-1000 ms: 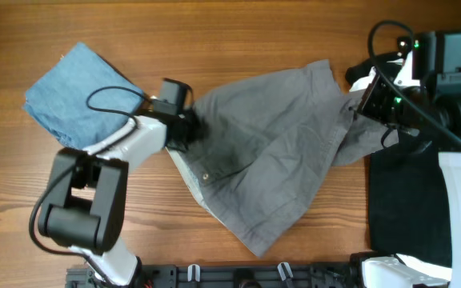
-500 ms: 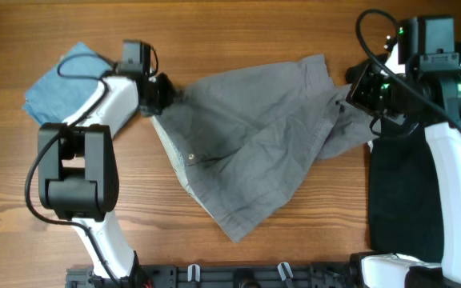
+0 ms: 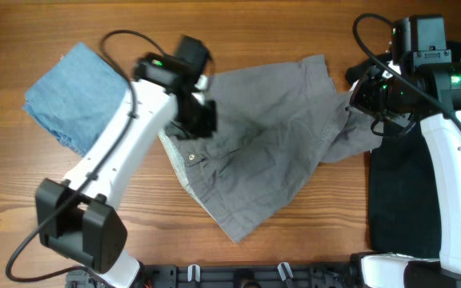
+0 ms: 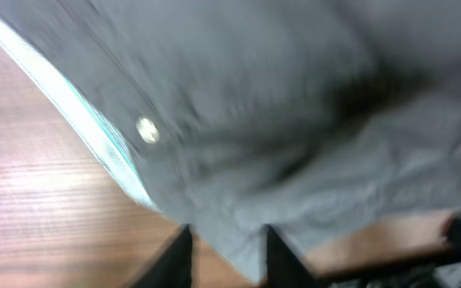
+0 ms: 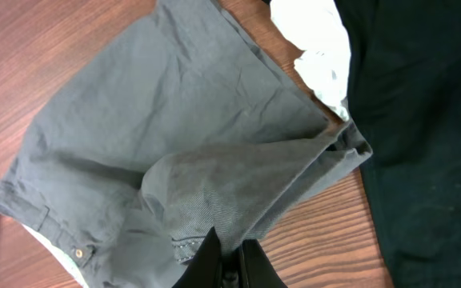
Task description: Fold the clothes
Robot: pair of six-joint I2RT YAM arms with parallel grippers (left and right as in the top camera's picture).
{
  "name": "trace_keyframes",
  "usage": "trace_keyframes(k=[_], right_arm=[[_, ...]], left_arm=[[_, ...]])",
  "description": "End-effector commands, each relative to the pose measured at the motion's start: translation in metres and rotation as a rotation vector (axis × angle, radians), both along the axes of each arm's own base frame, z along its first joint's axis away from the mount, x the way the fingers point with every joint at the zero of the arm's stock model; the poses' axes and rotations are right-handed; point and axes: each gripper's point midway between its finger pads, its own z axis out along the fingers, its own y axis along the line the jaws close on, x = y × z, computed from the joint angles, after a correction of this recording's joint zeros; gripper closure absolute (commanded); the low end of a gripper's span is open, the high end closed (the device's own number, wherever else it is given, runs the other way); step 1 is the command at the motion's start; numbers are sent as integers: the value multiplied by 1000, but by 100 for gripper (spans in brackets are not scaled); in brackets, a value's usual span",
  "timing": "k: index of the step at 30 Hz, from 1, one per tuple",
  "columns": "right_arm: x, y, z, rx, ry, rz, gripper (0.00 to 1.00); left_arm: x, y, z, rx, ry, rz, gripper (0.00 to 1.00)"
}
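The overhead view looks straight down on the whole bench (image 3: 278, 24) from well above. The left wrist view sits close over the grey shorts (image 4: 294, 120), blurred, left fingers (image 4: 174, 258) at its lower edge. The right wrist view looks down from higher, right fingers (image 5: 208, 260) bottom centre; all three share the shorts.

Place: robot lab bench.
Evidence: wood-grain table (image 3: 278, 32), cabled left arm (image 3: 122, 140) and right arm (image 3: 458, 168), black mounting rail (image 3: 238, 276) at edge.
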Motion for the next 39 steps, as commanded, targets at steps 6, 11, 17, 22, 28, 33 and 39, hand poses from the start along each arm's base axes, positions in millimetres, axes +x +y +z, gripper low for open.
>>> trace_keyframes(k=[6,11,17,22,28,33,39], right_arm=[[4,-6,3,-30,-13,4,96],[3,-6,3,-36,-10,18,96],[4,-6,3,-36,-12,17,96],[4,-6,3,-36,-14,18,96],[5,-6,4,-35,-19,17,96],[6,-6,4,-35,-21,17,95],[6,-6,4,-37,-23,17,95]], left_arm=[[-111,-50,-39,151,159,-274,31],[-153,-63,-67,200,172,-378,32],[-184,-63,-112,224,149,-437,30],[-183,-66,-134,183,111,-451,28],[-184,-65,-146,171,100,-460,52],[-186,-67,-154,170,114,-461,84],[-198,-55,-142,186,197,-440,96]])
